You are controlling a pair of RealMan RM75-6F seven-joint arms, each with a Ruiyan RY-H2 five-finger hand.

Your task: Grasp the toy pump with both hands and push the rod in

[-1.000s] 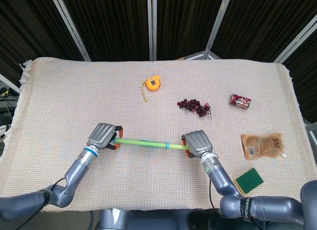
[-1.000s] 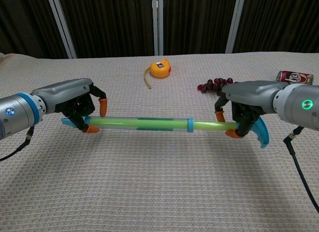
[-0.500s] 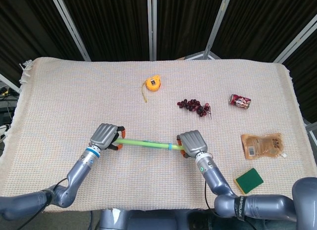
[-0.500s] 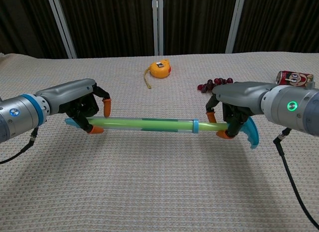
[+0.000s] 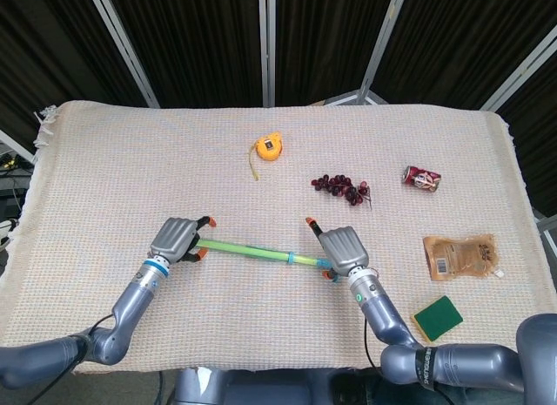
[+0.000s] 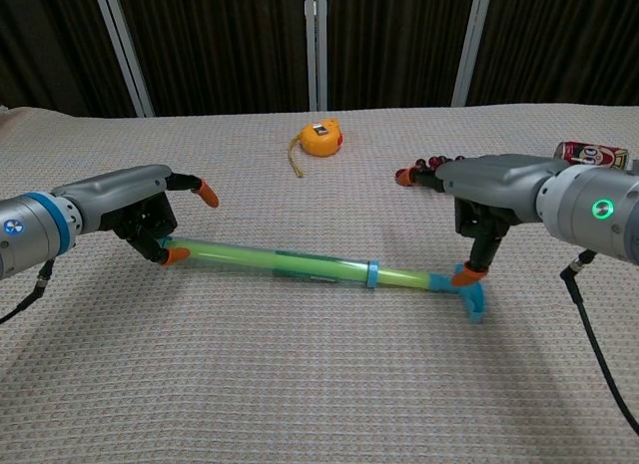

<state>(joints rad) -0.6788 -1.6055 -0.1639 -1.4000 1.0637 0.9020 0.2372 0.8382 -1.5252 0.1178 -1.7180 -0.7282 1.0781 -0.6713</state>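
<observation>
The toy pump (image 6: 290,262) is a long green tube with a blue collar (image 6: 369,275) and a blue T-handle (image 6: 470,297). It lies slanted on the cloth, handle end nearer me; in the head view the pump (image 5: 261,252) runs between my hands. My left hand (image 6: 135,213) is at the tube's left end, fingers spread, one orange fingertip (image 6: 175,253) touching the tube. My right hand (image 6: 491,197) hovers over the handle end with fingers apart, and one fingertip (image 6: 462,275) touches the rod by the handle. The head view shows the left hand (image 5: 173,239) and right hand (image 5: 344,249).
An orange tape measure (image 5: 267,148) lies at the back centre. Dark grapes (image 5: 341,186) and a red can (image 5: 422,178) sit to the back right. A brown pouch (image 5: 459,255) and a green sponge (image 5: 438,317) lie at the right front.
Both hands have spread their fingers. The pump has come down onto the cloth, its handle end swinging nearer me; the exposed rod looks no longer than half a second ago.
</observation>
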